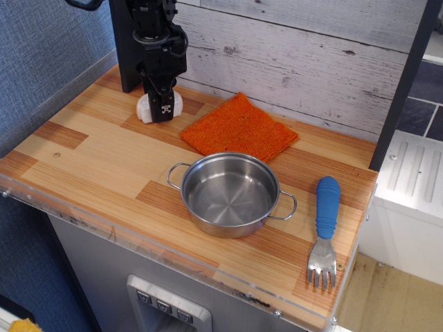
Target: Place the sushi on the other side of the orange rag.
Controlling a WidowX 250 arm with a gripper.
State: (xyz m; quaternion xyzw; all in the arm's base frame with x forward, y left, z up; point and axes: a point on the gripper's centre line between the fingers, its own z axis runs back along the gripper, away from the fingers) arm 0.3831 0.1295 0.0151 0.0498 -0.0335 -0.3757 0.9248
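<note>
A steel pot point(231, 194) stood empty near the front edge of the wooden worktop point(90, 159). A blue-handled fork point(324, 232) lay by the right edge, tines toward the front corner.

Sushi point(147, 107) half hidden behind gripper point(163, 111) (jaw state unclear).
</note>
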